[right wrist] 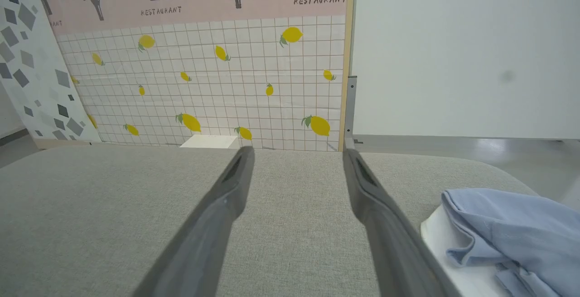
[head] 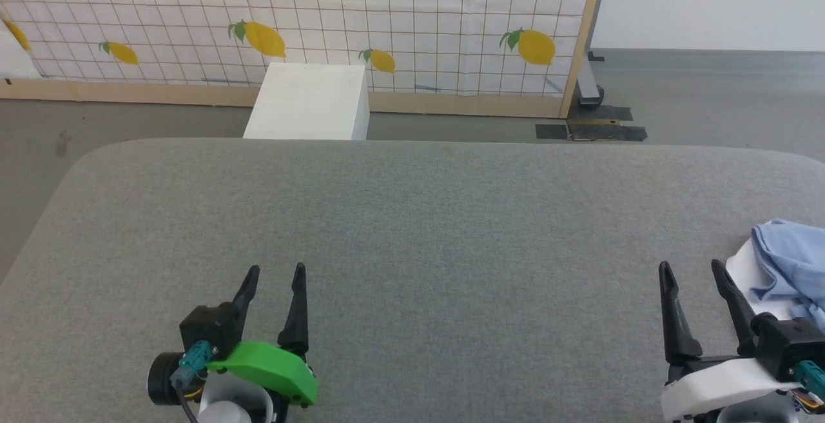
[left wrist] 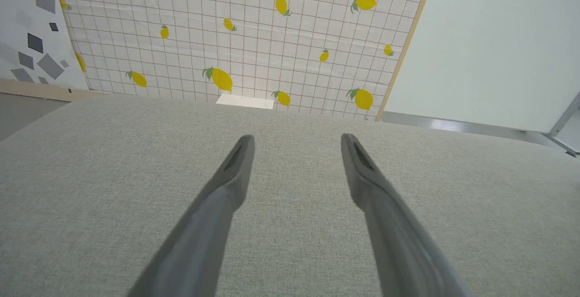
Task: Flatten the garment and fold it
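Shirt [head: 789, 255] lies crumpled at near right edge of table [head: 412, 229], on white cloth [head: 747, 268], just right of your right gripper [head: 689, 265]. Right gripper and left gripper [head: 277, 268] both spread wide, holding nothing.

Likely next: reach right, pinch shirt fabric only, leave white cloth behind, drag shirt to table middle before spreading.

Table: grey woven cover, rounded corners. Beyond far edge: white box [head: 309, 104] on floor, lemon-print screen [head: 387, 17], plain wall far right.

Lemon-tile screen [head: 309, 17] – grey floor [head: 709, 94]
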`<state>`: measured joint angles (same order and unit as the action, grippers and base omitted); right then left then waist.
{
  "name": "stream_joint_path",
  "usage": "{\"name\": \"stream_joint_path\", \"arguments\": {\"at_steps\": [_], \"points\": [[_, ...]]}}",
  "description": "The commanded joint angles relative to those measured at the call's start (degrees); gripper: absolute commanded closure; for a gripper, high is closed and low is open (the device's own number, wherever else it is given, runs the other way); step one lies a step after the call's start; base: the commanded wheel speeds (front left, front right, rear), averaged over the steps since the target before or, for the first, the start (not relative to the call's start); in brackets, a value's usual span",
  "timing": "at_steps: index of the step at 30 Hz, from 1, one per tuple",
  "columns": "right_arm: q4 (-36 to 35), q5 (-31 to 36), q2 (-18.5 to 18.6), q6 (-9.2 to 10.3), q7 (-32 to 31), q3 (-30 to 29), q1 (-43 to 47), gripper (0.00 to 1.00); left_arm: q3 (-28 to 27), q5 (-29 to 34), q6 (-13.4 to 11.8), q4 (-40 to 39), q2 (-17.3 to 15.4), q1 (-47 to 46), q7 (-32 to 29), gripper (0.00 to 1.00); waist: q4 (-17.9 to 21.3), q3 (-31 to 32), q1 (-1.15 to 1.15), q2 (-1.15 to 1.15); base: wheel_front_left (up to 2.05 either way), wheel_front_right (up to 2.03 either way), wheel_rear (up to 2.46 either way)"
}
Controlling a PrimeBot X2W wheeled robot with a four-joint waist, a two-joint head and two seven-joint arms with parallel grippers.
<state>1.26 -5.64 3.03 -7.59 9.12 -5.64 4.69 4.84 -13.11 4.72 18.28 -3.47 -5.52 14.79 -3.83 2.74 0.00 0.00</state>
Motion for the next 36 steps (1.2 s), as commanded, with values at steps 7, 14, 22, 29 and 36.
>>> {"name": "stream_joint_path", "arguments": {"at_steps": [7,14,22,29,36], "points": [[1.4,-0.9,-0.1,0.1,0.9,-0.1,-0.2,0.0,0.5,0.2,-0.2,1.2,0.4,0.5,0.2,0.0,-0.2,0.1,0.0,0.0,0.0,0.0,0.0],[1.4,-0.5,0.0,0.0,0.4,0.0,0.0,1.0,0.4,0.0,0.0,1.2,0.0,0.0,-0.1,1.0,-0.2,0.1,0.0,0.0,0.0,0.0,0.0],[1.3,-0.3,0.0,0.0,0.1,0.2,-0.2,1.0,0.2,0.5,-0.2,0.6,0.1,0.2,-0.6,1.0,0.0,0.0,0.0,0.0,0.0,0.0,0.0],[1.2,0.1,0.0,0.01,-0.4,0.5,-0.4,1.0,-0.1,1.2,-0.4,-0.5,0.1,0.5,-1.4,1.0,0.2,-0.1,0.0,0.0,0.0,0.0,0.0],[1.0,0.4,0.0,0.01,-1.0,0.8,-0.7,1.0,-0.4,1.9,-0.7,-1.6,0.1,0.8,-2.2,1.0,0.4,-0.3,0.0,0.0,0.0,0.0,0.0]]}}
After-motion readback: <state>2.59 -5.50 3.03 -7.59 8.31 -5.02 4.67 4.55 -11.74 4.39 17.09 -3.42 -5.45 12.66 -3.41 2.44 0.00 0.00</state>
